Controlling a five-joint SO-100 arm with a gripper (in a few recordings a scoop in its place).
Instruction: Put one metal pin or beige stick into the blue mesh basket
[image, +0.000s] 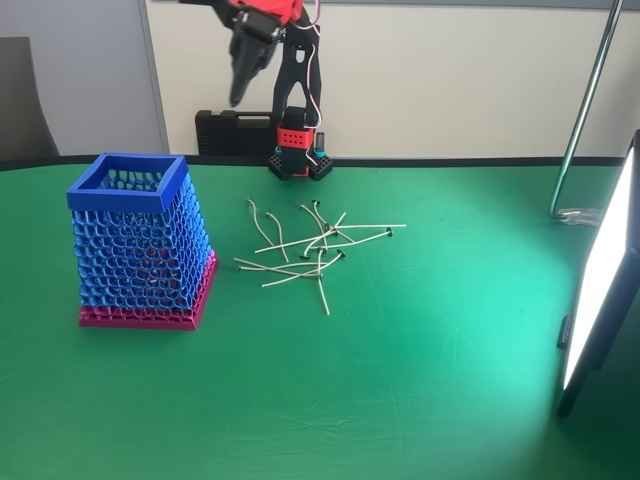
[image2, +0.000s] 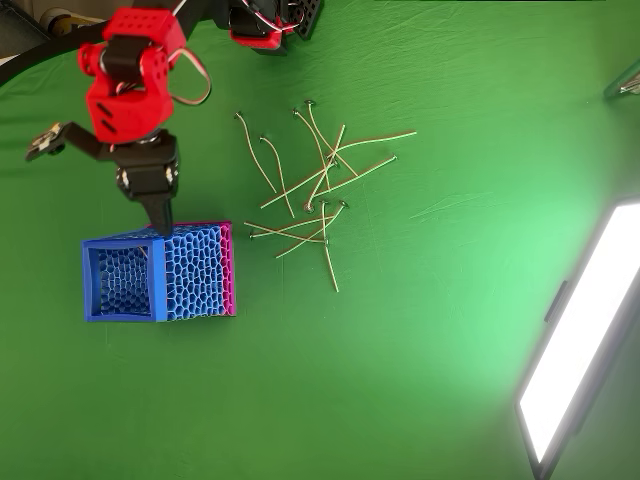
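Fixed view: jaws (image: 243, 92) hang high at 12 o'clock, seemingly closed; whether they hold anything, I cannot tell. Sticks (image: 318, 248) litter the surface (image: 400, 400) at 3 o'clock of the basket (image: 140, 245).

Overhead view: jaws (image2: 163, 222) hover at the basket (image2: 150, 272) rim; sticks (image2: 315, 190) at 2 o'clock. Go back to rest after releasing.

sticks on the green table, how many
About 12 beige sticks, all in one crisscrossed pile right of the blue mesh basket in the overhead view; overlaps may hide some.
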